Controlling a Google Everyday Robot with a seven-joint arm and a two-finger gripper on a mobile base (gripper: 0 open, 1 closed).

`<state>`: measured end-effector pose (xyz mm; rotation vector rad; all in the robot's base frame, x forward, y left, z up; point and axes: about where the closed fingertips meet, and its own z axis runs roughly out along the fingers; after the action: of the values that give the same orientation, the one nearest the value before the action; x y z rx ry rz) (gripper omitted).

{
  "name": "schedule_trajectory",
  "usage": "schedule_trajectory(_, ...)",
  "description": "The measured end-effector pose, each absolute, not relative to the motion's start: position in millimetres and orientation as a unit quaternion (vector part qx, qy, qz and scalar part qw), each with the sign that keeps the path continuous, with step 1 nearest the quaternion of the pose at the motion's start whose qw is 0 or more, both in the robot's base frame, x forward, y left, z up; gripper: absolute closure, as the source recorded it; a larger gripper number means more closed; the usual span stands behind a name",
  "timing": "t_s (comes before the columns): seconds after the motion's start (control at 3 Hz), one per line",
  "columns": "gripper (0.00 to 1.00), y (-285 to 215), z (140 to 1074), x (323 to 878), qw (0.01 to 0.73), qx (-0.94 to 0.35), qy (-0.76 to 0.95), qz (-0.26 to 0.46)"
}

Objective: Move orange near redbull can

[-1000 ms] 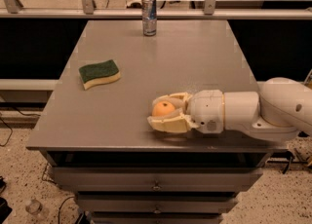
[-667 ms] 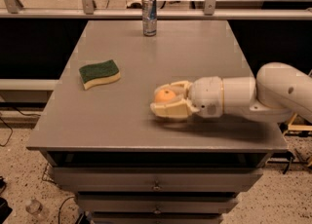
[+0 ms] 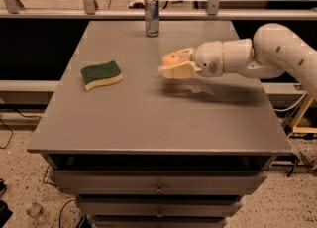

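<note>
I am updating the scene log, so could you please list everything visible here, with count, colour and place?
orange: one, orange, held in the gripper above the table's right-middle.
redbull can: one, silver and blue, upright at the table's far edge.
sponge: one, green over yellow, lying on the table's left side.
table: one, grey, centre of view, drawers beneath.
arm: one, white, reaching in from the right.
gripper: one, cream, shut on the orange, over the table.
</note>
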<state>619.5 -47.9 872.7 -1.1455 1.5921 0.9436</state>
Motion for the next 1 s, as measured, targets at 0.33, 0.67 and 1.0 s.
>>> schedule_trajectory(0.33,1.00,-63.2,887.6,683.6,0.474,-0.445,0.676,0.349)
schedule_trajectory(0.67,1.00,-71.3,888.1,736.1,0.491,-0.412,0.698,0.321)
schedule_trajectory(1.0,1.00,-74.7,883.8,781.4,0.515,-0.378,0.707,0.304)
